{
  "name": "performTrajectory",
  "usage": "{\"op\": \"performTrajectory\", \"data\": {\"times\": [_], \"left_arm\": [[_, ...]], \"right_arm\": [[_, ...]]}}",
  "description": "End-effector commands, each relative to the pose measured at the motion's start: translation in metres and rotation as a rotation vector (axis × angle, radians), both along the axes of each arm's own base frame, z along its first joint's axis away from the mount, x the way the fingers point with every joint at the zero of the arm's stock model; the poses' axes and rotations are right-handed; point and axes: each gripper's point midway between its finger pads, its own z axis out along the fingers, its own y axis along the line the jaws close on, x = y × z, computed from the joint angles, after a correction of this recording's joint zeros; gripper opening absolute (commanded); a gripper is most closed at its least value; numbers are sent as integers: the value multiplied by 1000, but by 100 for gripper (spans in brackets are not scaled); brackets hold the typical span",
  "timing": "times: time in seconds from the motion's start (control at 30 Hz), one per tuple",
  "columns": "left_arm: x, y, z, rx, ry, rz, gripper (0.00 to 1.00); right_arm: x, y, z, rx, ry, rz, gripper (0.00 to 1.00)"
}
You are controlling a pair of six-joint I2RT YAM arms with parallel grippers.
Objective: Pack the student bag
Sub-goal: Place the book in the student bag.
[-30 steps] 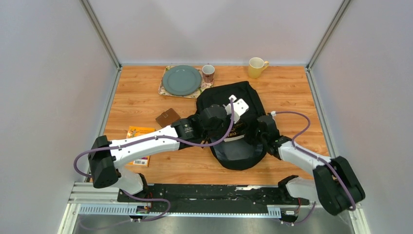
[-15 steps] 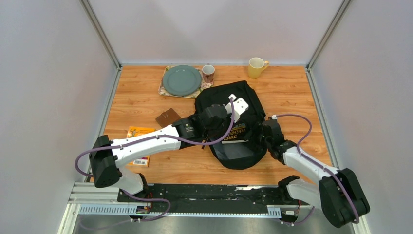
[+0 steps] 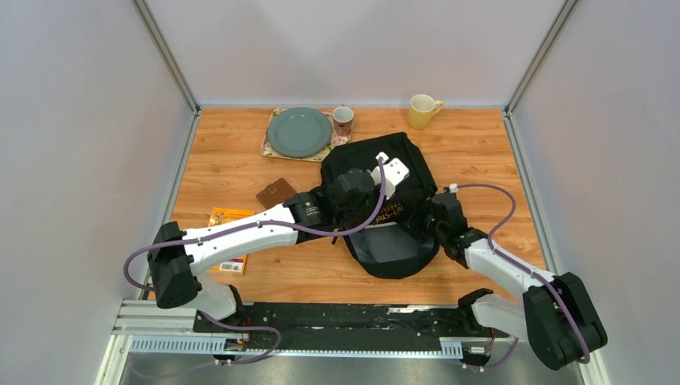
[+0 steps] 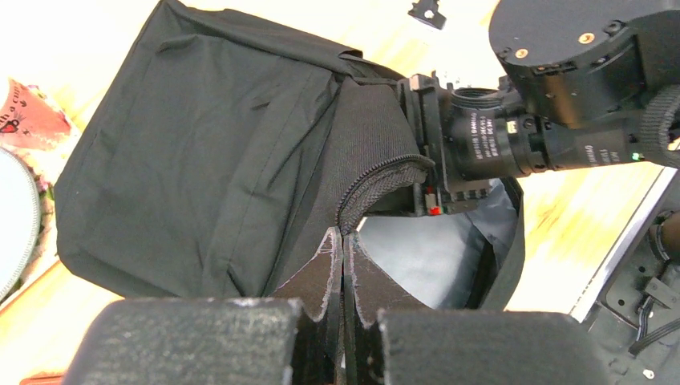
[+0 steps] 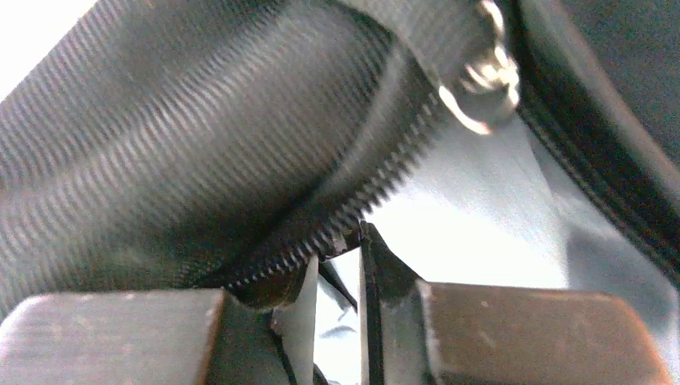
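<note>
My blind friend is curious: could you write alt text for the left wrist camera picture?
The left end effector, shut, pinches the zippered rim of the black student bag, holding it open on a pale lining. The right arm meets the same rim just beyond.

Even overhead light is filling the top view. Beyond the left gripper (image 4: 342,237), the table (image 4: 64,40) is washing out white. At the right gripper (image 5: 337,249), the zipper (image 5: 377,192) of the student bag (image 5: 160,160) is blurring, its lining (image 5: 481,216) glaring.
</note>
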Motion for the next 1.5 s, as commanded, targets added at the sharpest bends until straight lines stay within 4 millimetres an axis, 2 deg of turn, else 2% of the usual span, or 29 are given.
{"op": "performTrajectory", "data": {"times": [0.0,0.13,0.17,0.23,0.27,0.3,0.37,0.4,0.43,0.5,0.57,0.77,0.8,0.83,0.87,0.9,0.93,1.0,1.1,1.13,1.17,1.2,1.23,1.3,1.33,1.47], "left_arm": [[1,-3,23,-69,-6,11,0],[-2,-3,21,-77,10,4,0],[-2,-2,19,-72,12,5,0],[-1,-1,17,-67,13,12,0],[-2,0,15,-62,15,13,0],[-1,1,15,-61,15,16,0],[-1,2,12,-62,20,20,0],[0,2,12,-63,22,21,0],[0,2,10,-62,27,21,0],[1,1,9,-69,31,20,0],[1,-1,8,-71,38,16,0],[-1,0,1,-63,64,10,0],[-4,-1,-2,-58,74,-3,6],[-6,2,-6,-46,76,-9,20],[-8,5,-10,-39,77,-12,49],[-7,9,-12,-37,75,0,60],[-8,20,-16,-35,71,32,71],[-6,31,-13,-54,56,59,73],[-9,53,0,-94,21,78,73],[-4,69,8,-108,0,119,74],[-1,80,5,-90,1,145,74],[5,96,-1,-72,-2,196,74],[15,117,4,-85,-10,259,75],[24,150,-13,-62,32,346,75],[37,181,-8,-86,24,437,75],[42,252,-19,-108,44,613,76]], "right_arm": [[48,4,34,47,-135,-89,7],[59,0,27,71,-122,-156,13],[59,1,25,67,-119,-151,21],[50,2,17,43,-90,-112,28],[46,1,14,26,-85,-101,36],[43,-2,20,18,-103,-100,38],[27,-12,11,-48,-86,-78,45],[23,-14,23,-50,-123,-64,48],[10,-20,14,-94,-66,-50,50],[0,-23,28,-116,-79,-21,50],[-16,-28,23,-143,-44,7,50],[-61,-24,44,-74,-84,124,50],[-67,-26,56,-60,-123,124,50],[-76,-31,62,-72,-110,118,50],[-80,-35,70,-79,-131,112,50],[-81,-44,86,-96,-189,76,50],[-89,-53,97,-119,-199,61,50],[-93,-63,120,-121,-283,17,53],[-95,-63,152,-90,-381,20,61],[-93,-61,160,-82,-409,27,62],[-92,-59,168,-82,-428,43,64],[-89,-53,168,-81,-409,71,65],[-85,-47,174,-70,-428,93,66],[-81,-35,178,-60,-411,154,66],[-78,-30,185,-47,-436,171,67],[-65,-15,194,-34,-469,231,69]]}}
